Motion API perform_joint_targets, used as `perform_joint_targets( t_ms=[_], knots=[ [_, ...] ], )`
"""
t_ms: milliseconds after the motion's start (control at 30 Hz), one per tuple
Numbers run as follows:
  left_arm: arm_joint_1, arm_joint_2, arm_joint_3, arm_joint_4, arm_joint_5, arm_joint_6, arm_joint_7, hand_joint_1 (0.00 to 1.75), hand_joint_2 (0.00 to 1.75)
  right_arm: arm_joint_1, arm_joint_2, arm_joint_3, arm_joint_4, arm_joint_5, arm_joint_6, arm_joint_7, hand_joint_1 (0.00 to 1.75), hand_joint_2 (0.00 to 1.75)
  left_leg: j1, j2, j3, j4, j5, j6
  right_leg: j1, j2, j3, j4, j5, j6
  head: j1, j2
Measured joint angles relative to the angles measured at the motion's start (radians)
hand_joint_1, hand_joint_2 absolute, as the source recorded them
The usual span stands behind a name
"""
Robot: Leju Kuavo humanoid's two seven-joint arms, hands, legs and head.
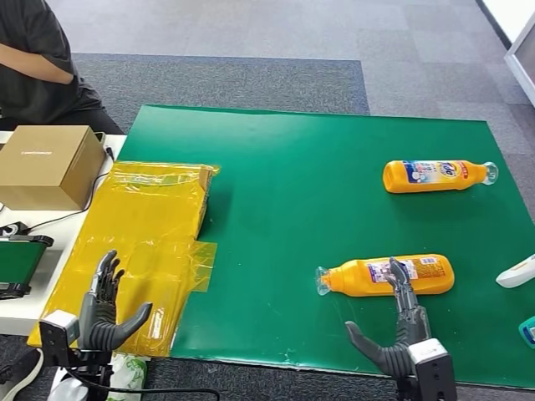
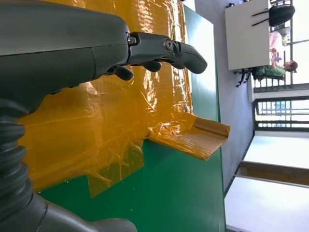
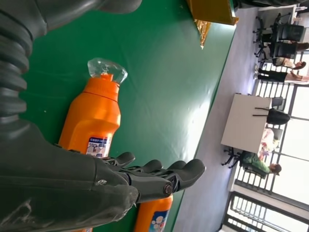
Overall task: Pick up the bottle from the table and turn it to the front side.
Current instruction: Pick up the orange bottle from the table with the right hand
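Note:
An orange bottle (image 1: 384, 276) lies on its side on the green mat (image 1: 297, 209), clear cap pointing left, back label with small print facing up. My right hand (image 1: 397, 330) hovers at its near side, fingers spread and stretched over the bottle's middle, thumb out to the left, holding nothing. In the right wrist view the same bottle (image 3: 95, 113) lies just beyond my right hand's fingers (image 3: 160, 171). A second orange bottle (image 1: 438, 175) lies farther back right, front label up. My left hand (image 1: 107, 309) hangs open over the yellow plastic, and its fingers (image 2: 164, 53) are straight.
Yellow plastic sheeting (image 1: 145, 242) covers a flat box at the mat's left. A cardboard box (image 1: 47, 165) and cables sit on the white table at far left, with a person (image 1: 38, 58) seated behind. A white object (image 1: 517, 272) lies at the right edge.

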Motion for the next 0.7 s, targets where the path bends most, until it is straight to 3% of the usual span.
perform_joint_targets(
  t_ms=[700],
  knots=[
    [-0.008, 0.001, -0.04, 0.0, -0.019, 0.026, 0.004, 0.0, 1.75, 0.004, 0.015, -0.055, -0.019, 0.006, 0.041, -0.008, 0.0, 1.75, 0.0, 0.0, 0.0, 0.0, 0.0, 0.0, 0.0, 0.0, 0.0, 0.0, 0.0, 0.0, 0.0, 0.0]
  ],
)
